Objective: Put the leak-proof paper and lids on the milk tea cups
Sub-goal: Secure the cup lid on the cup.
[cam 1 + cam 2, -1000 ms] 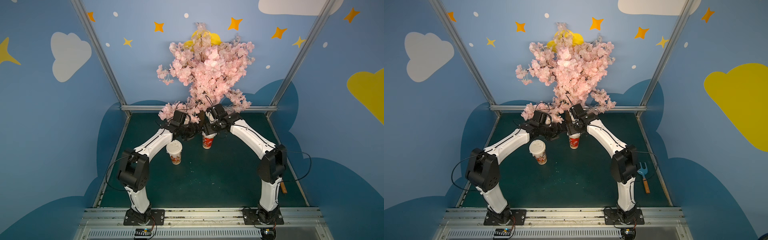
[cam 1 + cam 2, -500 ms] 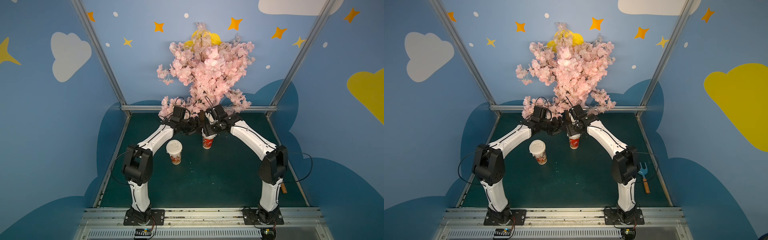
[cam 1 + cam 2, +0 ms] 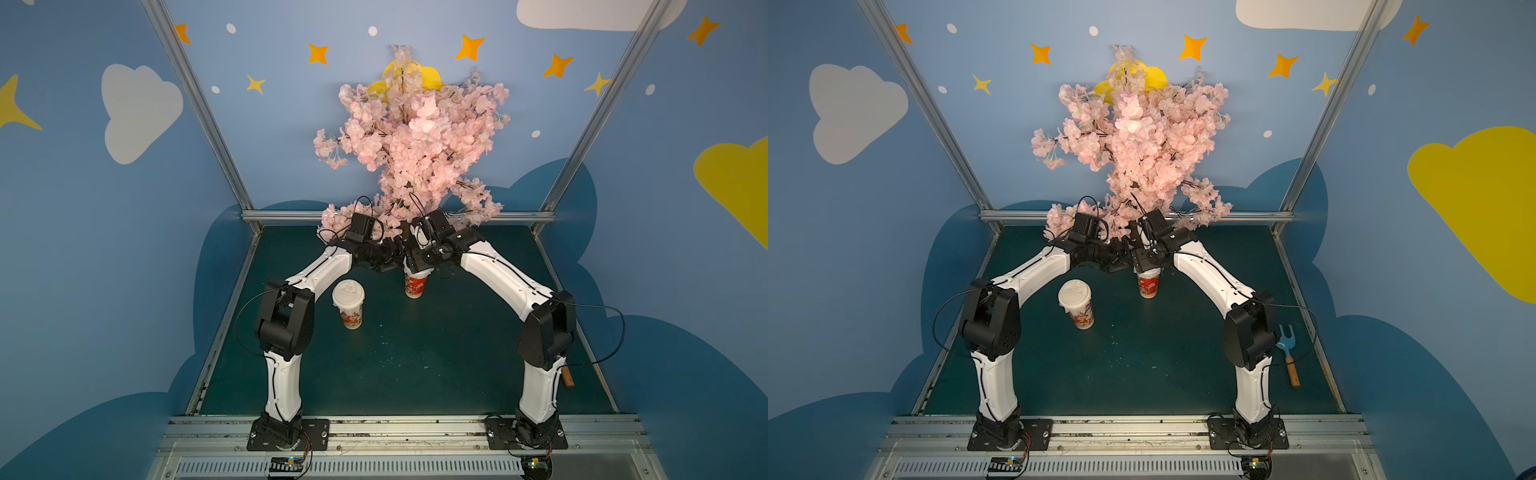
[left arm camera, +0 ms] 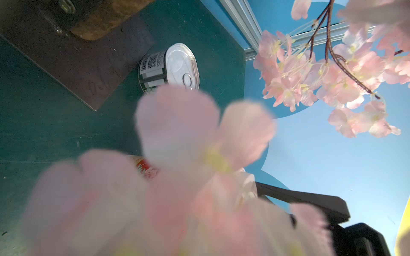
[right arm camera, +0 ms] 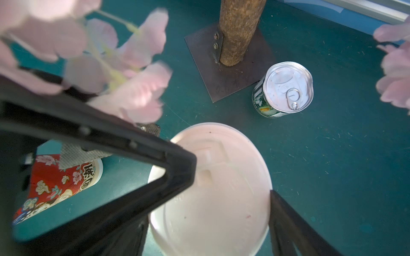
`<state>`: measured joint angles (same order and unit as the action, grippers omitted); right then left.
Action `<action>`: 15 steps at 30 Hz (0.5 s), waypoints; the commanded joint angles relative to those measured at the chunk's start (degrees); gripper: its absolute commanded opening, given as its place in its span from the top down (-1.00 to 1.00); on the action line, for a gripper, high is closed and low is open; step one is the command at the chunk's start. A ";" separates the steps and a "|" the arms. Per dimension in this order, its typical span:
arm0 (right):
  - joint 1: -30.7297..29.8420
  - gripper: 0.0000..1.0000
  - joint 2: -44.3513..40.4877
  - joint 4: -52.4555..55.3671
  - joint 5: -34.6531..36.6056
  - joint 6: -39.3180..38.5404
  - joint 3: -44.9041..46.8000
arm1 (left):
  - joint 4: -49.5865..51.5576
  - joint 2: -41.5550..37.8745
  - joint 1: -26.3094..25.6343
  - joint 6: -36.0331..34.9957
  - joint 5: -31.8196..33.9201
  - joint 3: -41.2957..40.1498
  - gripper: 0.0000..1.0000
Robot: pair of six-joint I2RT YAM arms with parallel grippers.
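Note:
Two red-patterned milk tea cups stand on the green table. The near cup (image 3: pixel 351 321) (image 5: pixel 57 184) wears a white lid (image 3: pixel 348 294). The far cup (image 3: pixel 415 287) (image 3: pixel 1148 287) stands under both grippers, close to the tree trunk. My right gripper (image 5: pixel 206 217) (image 3: pixel 417 266) is shut on the far cup's white lid (image 5: pixel 221 188), a finger against its rim on each side. My left gripper (image 3: pixel 388 259) reaches in from the left next to that cup. Blossoms cover it in the left wrist view, so its jaws do not show. A crinkled whitish edge (image 4: pixel 246 184) beside the cup may be the leak-proof paper.
The tree trunk (image 5: pixel 239 31) is bolted to a metal plate (image 5: pixel 235 73) just behind the far cup, and a pull-tab can (image 5: pixel 284 88) (image 4: pixel 168 66) stands beside it. Pink blossoms (image 3: pixel 415 145) hang over both wrists. A blue fork (image 3: pixel 1287 353) lies by the right arm.
The left arm's elbow has swung inward and stands more upright, while its gripper stays by the far cup. The right arm and both cups have not moved.

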<state>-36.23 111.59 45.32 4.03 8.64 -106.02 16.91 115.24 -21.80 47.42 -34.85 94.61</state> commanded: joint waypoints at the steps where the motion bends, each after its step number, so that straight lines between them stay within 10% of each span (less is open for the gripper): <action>1: -0.95 -0.61 2.49 6.27 -2.89 0.99 2.83 | 2.01 1.55 -1.37 -3.67 -2.96 2.62 -0.75; 15: -0.95 -0.61 2.51 6.14 -2.98 1.16 3.10 | 8.93 4.62 -2.63 -7.29 -2.88 5.08 -0.72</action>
<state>-36.29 111.42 45.36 3.95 7.73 -105.80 21.34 118.21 -22.31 43.92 -35.05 99.20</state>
